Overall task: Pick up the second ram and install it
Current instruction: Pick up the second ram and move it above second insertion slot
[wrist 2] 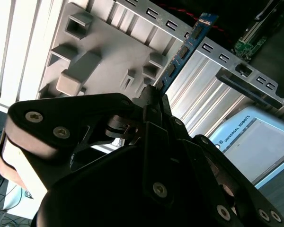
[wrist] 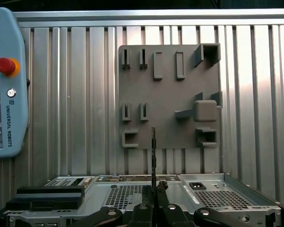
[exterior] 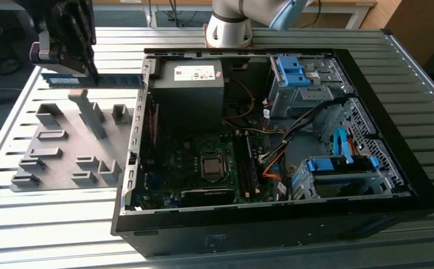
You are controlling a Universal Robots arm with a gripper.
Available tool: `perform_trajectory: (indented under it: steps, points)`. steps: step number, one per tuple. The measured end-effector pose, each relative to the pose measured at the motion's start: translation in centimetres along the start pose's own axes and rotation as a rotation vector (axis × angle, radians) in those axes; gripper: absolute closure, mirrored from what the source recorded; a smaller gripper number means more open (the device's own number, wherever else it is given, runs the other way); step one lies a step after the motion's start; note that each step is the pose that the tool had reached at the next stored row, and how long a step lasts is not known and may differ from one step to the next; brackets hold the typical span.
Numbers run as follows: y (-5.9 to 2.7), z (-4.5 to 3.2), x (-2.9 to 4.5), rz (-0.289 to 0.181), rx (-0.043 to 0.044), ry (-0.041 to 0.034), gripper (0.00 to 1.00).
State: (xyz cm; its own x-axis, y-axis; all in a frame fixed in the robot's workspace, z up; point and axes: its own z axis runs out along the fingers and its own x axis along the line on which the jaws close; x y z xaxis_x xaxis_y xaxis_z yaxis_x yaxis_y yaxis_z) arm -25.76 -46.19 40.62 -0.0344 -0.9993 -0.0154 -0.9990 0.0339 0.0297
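Gripper [exterior: 89, 73] is clamped on the second ram [exterior: 116, 80], pads on the two flat faces, roughly mid-length. In the first wrist view the stick [wrist: 153, 146] sits edge-on and dead straight between the fingers [wrist: 146, 196], so no visible skew in the grip. In the second wrist view it runs straight out from the fingertips [wrist 2: 185, 47].

Stick hangs under the hand, long axis level, board on edge. It's clear of the grey holder plate [exterior: 52, 151] directly below, not touching any of the blocks. One end of the stick is just beside the open PC case [exterior: 277, 235] wall, and the motherboard [exterior: 194, 151] is further that way and lower than the hand. Can't tell from here which DIMM slots are filled.

My read on doing the carry and seat well:
- Keep the clamp firm. Any slip tilts the contact edge.
- Clear the case wall with height in hand and don't drag that near end over it.
- Line the stick parallel to the slot before descending. Notch side can't be made out here, so verify it.
- Press straight down, evenly, with no rocking. Loose cables lie near the board inside the case.
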Motion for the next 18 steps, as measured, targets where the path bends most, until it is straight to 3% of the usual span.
perform_trajectory:
  steps: [18]
  points:
    - [-1.84,-0.06,-0.06,0.0,-0.0001,0.0001,0.86]
